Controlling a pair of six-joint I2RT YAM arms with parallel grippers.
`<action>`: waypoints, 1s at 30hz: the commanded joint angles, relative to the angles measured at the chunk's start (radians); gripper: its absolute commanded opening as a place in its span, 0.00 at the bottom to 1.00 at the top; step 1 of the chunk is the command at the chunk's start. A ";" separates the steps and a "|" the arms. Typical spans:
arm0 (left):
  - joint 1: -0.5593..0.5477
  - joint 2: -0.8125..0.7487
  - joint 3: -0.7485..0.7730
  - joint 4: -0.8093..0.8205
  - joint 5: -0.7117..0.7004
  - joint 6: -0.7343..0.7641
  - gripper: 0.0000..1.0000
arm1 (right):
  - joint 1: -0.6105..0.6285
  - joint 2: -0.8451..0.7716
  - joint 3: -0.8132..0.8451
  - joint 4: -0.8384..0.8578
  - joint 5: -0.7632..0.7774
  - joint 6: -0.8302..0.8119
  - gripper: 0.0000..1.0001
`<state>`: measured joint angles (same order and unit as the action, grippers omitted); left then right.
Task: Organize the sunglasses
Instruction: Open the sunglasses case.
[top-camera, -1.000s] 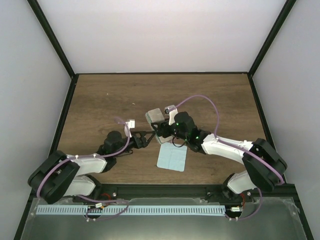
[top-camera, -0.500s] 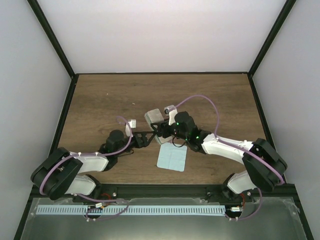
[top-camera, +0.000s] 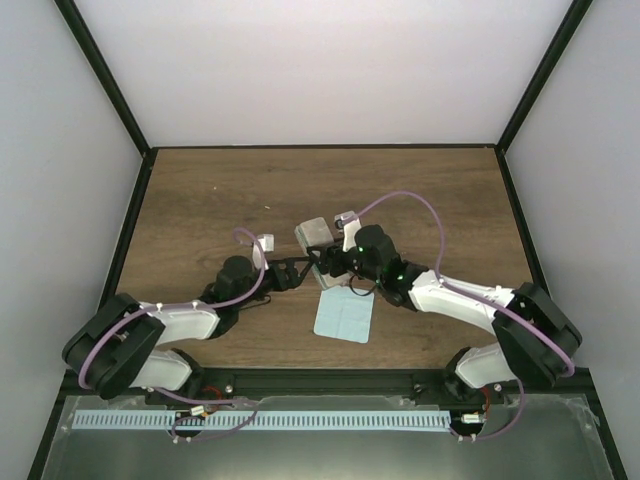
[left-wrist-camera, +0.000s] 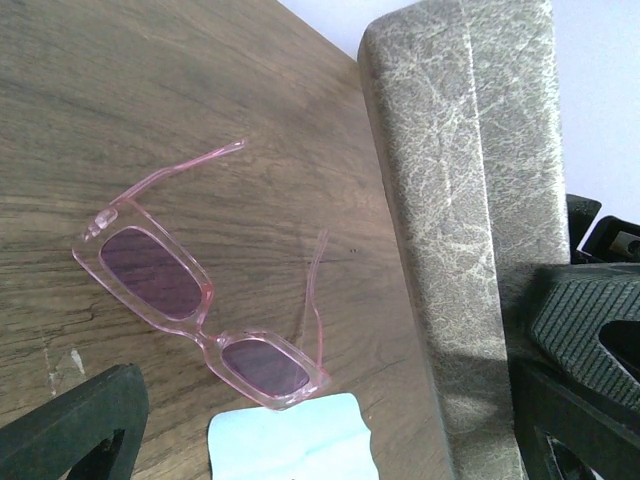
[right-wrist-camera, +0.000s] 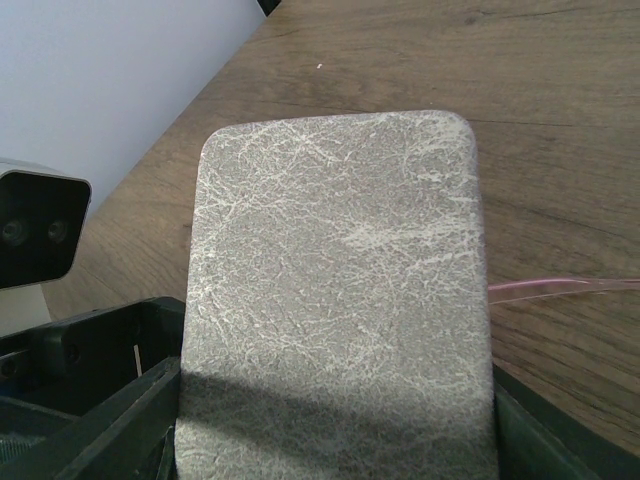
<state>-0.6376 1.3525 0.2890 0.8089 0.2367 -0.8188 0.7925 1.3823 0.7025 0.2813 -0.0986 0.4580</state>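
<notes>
The sunglasses (left-wrist-camera: 190, 310) lie on the wood table with pink frame, magenta lenses and both arms unfolded. One lens corner touches the light blue cloth (left-wrist-camera: 290, 445). My left gripper (left-wrist-camera: 325, 435) is open and empty, with its fingers wide apart on either side of the glasses and cloth. My right gripper (right-wrist-camera: 335, 430) is shut on the grey case (right-wrist-camera: 335, 280), which looks closed. The case (left-wrist-camera: 470, 200) is held above the table, just right of the glasses. In the top view both grippers meet mid-table, left (top-camera: 290, 272) and right (top-camera: 335, 262), and they hide the glasses. The case (top-camera: 313, 233) shows there.
The blue cloth (top-camera: 343, 317) lies flat just in front of the two grippers. A thin pink glasses arm (right-wrist-camera: 570, 288) shows beside the case. The left wrist camera (right-wrist-camera: 35, 235) sits close to the case. Black frame rails border the table.
My left gripper has moved forward and right toward the case. My right gripper has shifted the case slightly right.
</notes>
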 joint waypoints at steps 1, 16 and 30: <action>0.014 0.044 0.011 -0.092 -0.118 -0.014 1.00 | 0.011 -0.076 0.007 0.085 -0.069 0.013 0.49; 0.039 0.117 0.021 -0.110 -0.137 -0.019 1.00 | -0.004 -0.134 -0.021 0.120 -0.128 0.020 0.49; 0.094 0.142 0.007 -0.090 -0.103 -0.027 1.00 | -0.030 -0.172 -0.041 0.161 -0.249 0.041 0.49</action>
<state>-0.6117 1.4498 0.3237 0.8593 0.3103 -0.8349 0.7475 1.3113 0.6384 0.3016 -0.1593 0.4656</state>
